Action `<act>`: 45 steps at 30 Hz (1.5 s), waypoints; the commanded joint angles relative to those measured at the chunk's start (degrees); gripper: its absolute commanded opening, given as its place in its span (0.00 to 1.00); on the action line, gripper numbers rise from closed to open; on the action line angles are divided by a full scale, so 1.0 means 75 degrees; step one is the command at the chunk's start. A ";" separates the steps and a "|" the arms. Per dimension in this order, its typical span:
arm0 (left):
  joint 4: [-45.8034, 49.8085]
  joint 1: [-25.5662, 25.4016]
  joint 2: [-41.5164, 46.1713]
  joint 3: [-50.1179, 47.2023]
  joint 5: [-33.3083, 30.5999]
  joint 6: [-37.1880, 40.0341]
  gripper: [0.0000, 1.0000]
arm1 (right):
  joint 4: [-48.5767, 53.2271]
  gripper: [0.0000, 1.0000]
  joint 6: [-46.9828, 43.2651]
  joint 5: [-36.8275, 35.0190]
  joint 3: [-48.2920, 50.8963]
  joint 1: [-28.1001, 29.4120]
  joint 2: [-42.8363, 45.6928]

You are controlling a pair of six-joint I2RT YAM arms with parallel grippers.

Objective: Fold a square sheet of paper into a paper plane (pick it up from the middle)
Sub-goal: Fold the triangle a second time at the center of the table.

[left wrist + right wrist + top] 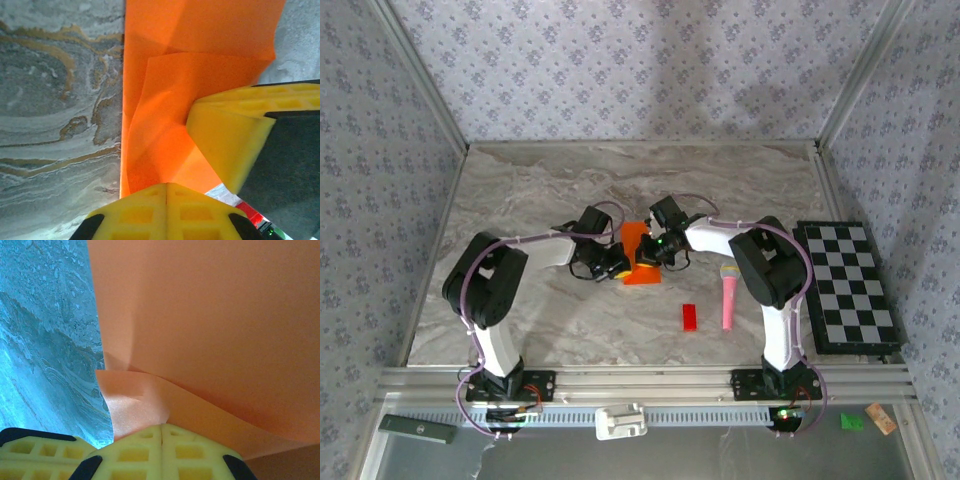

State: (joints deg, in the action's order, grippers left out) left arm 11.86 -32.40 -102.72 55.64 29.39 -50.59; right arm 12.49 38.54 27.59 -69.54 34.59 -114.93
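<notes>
The square sheet of paper [638,256] is bright orange and partly folded, lying mid-table between both grippers with one part raised. My left gripper [614,263] comes at it from the left. In the left wrist view its yellow fingertips [150,210] are shut, seam closed, tips resting on the creased paper [200,75]. My right gripper [657,249] comes from the right. Its fingers are shut where a folded flap and the main sheet [215,315] meet, pressing the paper down. A right-gripper finger [225,145] lies on the paper in the left wrist view.
A small red block [689,316] and a pink toy microphone [729,296] lie just in front of the paper. A black-and-white checkerboard [847,285] sits at the right edge. The marbled tabletop [520,200] is walled by patterned panels.
</notes>
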 commanded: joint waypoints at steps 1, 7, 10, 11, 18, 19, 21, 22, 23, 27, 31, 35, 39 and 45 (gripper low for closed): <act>0.0045 -0.0071 -0.0149 -0.0054 0.0147 0.0130 0.06 | 0.0889 0.04 0.0029 -0.0820 0.0226 0.0064 -0.0576; 0.0193 -0.0086 -0.0260 -0.0082 0.0125 0.0218 0.06 | 0.0934 0.04 0.0029 -0.0840 0.0225 0.0064 -0.0584; 0.0232 -0.0109 -0.0297 -0.0150 0.0110 0.0224 0.05 | 0.0940 0.04 0.0037 -0.0843 0.0225 0.0063 -0.0601; 0.0296 -0.0111 -0.0308 -0.0145 0.0083 0.0263 0.06 | 0.0946 0.04 0.0042 -0.0843 0.0234 0.0061 -0.0613; 0.0746 -0.0149 -0.0288 -0.0197 -0.0184 0.0532 0.05 | 0.0975 0.04 0.0043 -0.0851 0.0225 0.0052 -0.0657; 0.0792 -0.0155 -0.0285 -0.0210 -0.0208 0.0562 0.05 | 0.0982 0.04 0.0041 -0.0859 0.0225 0.0043 -0.0660; 0.0937 -0.0158 -0.0239 -0.0287 -0.0277 0.0660 0.05 | 0.1010 0.04 0.0048 -0.0876 0.0231 0.0052 -0.0671; 0.1014 -0.0178 -0.0216 -0.0329 -0.0313 0.0720 0.05 | 0.1020 0.04 0.0047 -0.0878 0.0234 0.0052 -0.0671; 0.1121 -0.0179 -0.0164 -0.0386 -0.0346 0.0796 0.05 | 0.1040 0.04 0.0044 -0.0889 0.0225 0.0052 -0.0671; 0.1584 -0.0273 0.0102 -0.0613 -0.0509 0.1193 0.05 | 0.1093 0.04 0.0040 -0.0924 0.0226 0.0029 -0.0683; 0.1977 -0.0298 0.0450 -0.0918 -0.0712 0.1426 0.05 | 0.1090 0.04 0.0047 -0.0936 0.0232 0.0017 -0.0684; 0.2294 -0.0307 0.0857 -0.0785 -0.0926 0.1553 0.05 | 0.1066 0.04 0.0065 -0.0914 0.0228 0.0038 -0.0672; 0.1823 -0.0298 0.1353 -0.0353 -0.0990 0.1335 0.05 | 0.0934 0.04 0.0157 -0.0853 0.0225 0.0064 -0.0660; 0.0668 -0.0308 0.1071 0.0032 -0.0883 0.0919 0.04 | 0.0789 0.03 0.0277 -0.0736 0.0225 0.0064 -0.0648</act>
State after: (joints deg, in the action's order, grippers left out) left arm 20.47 -34.26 -93.91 53.65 23.07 -42.17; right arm 13.13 39.64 27.64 -70.02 34.59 -115.20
